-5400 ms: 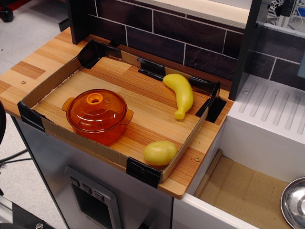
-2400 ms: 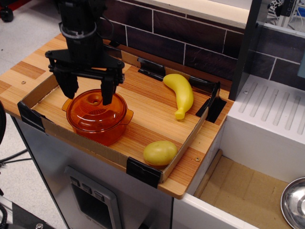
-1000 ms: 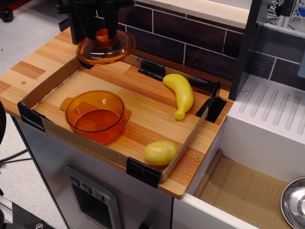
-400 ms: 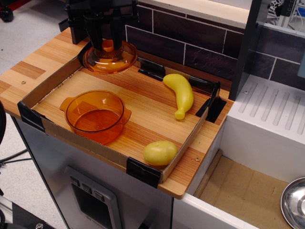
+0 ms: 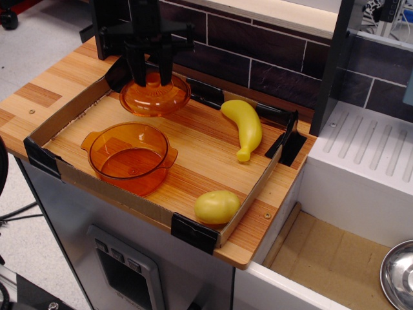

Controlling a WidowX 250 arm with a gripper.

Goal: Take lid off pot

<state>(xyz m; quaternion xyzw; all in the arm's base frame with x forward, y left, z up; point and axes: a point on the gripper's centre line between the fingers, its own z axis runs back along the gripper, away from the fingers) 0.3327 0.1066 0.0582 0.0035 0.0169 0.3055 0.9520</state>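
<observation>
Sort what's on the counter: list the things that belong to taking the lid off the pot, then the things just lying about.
Part of the job:
- lid, held by its knob
- pot, open, at the tray's front left
- gripper, fingers closed on the lid

Lying about:
- yellow squash
- potato
- metal bowl, lower right

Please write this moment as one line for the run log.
end effector: shut on lid | lid: off pot, near tray's back | pot: open, empty | squash, potato: untouched
</observation>
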